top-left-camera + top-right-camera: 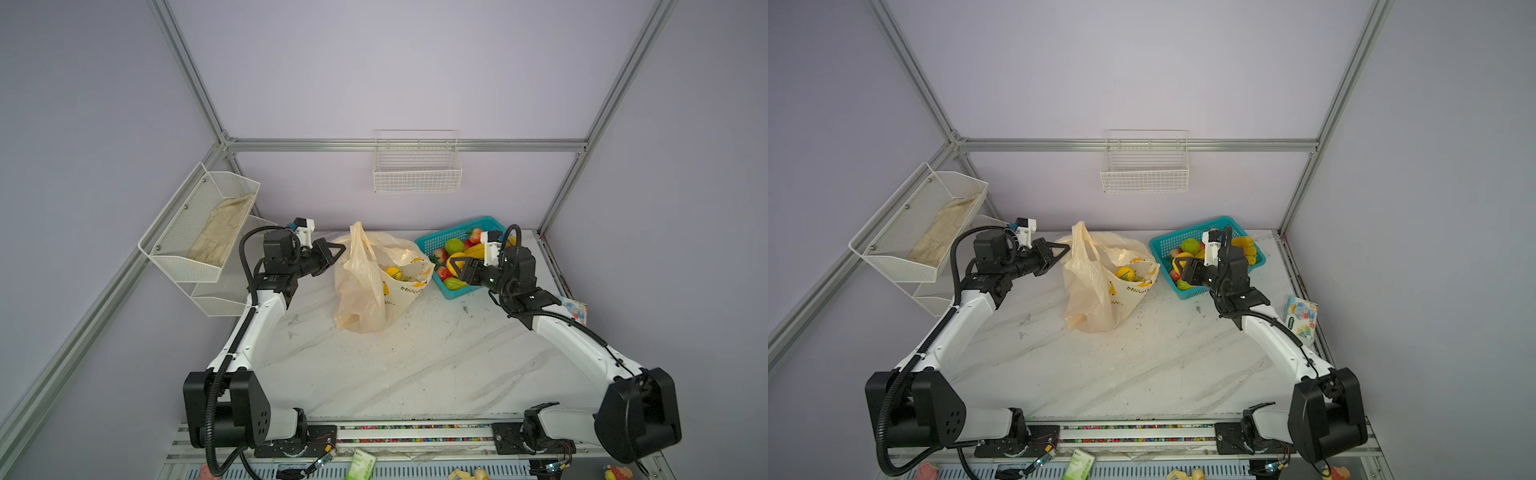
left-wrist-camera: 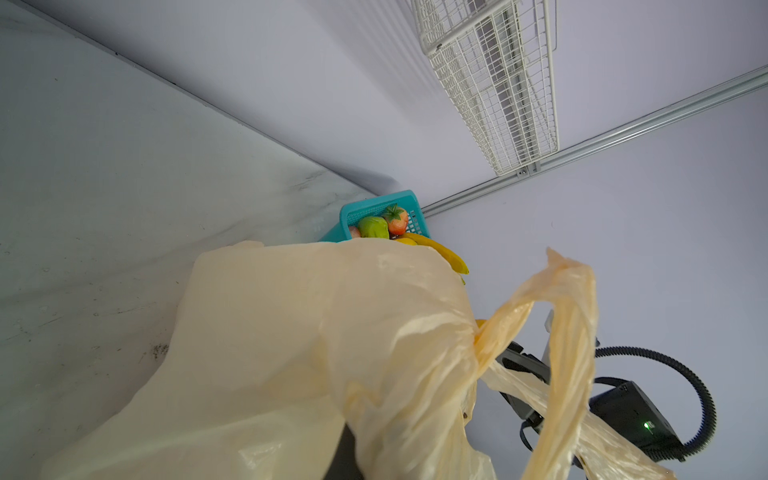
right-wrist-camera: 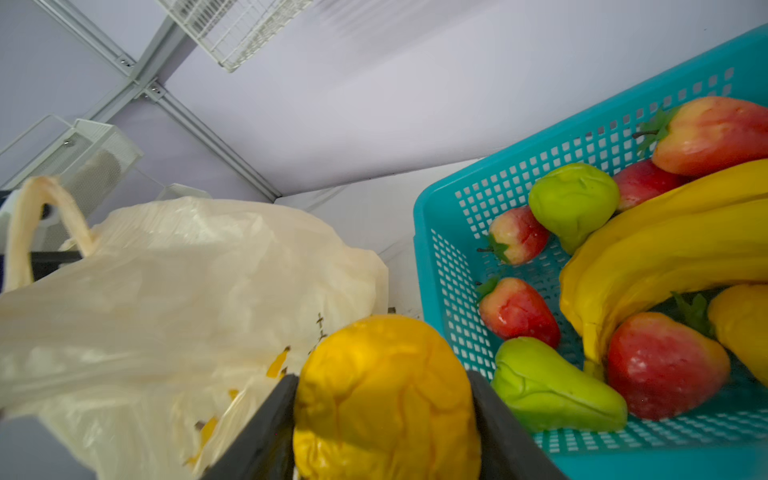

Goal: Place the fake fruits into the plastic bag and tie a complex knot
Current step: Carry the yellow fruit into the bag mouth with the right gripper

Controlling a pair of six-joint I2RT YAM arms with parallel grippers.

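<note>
The cream plastic bag [image 1: 365, 291] [image 1: 1096, 299] stands open at mid-table, one handle loop [image 1: 357, 237] upright. My left gripper [image 1: 338, 248] [image 1: 1063, 248] is shut at the bag's left edge; in the left wrist view the bag's plastic [image 2: 291, 332] covers its jaws. A yellow round fruit [image 1: 393, 273] lies inside the bag. My right gripper [image 1: 455, 264] [image 3: 382, 376] is shut on a yellow-orange fruit [image 3: 386, 407], at the left end of the teal basket [image 1: 432, 241] [image 3: 457, 187]. Strawberries [image 3: 517, 311], green pears [image 3: 573, 199] and a banana bunch [image 3: 665, 249] fill the basket.
A white mesh shelf [image 1: 199, 232] holding a cloth hangs at the left wall. A wire basket [image 1: 417, 166] is fixed to the back wall. A printed tissue pack [image 1: 1302, 318] lies at the table's right edge, beside the right arm.
</note>
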